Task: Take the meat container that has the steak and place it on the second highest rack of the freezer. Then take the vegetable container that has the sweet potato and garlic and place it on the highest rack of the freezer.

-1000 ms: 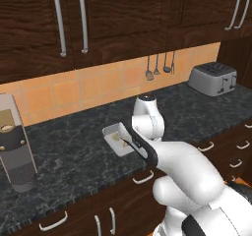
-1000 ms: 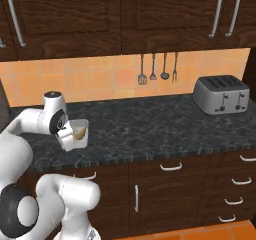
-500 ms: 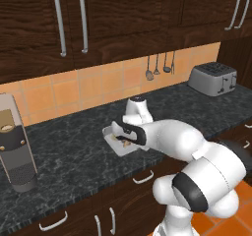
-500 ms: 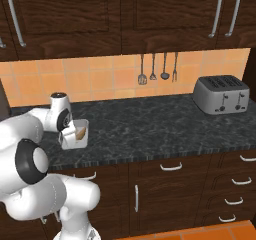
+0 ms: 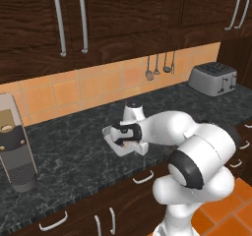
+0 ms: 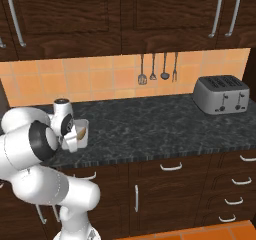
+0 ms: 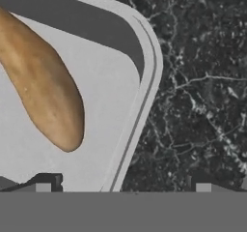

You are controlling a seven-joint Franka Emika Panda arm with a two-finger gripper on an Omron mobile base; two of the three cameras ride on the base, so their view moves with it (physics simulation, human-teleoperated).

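Base views flank the counter [image 5: 74,146]; hand view looks down close.

The white arm bends forward from its base, the upper link reaching out and the forearm folding back so the wrist hangs low. The hand points downward, with the tool [image 5: 124,140] close over the surface. Its jaws stand spread wide apart, nothing clamped between them. In the hand view the two dark fingertips [image 7: 44,186] sit far apart at the bottom edge. In the right base view the tool [image 6: 73,143] hangs beside the bulky elbow
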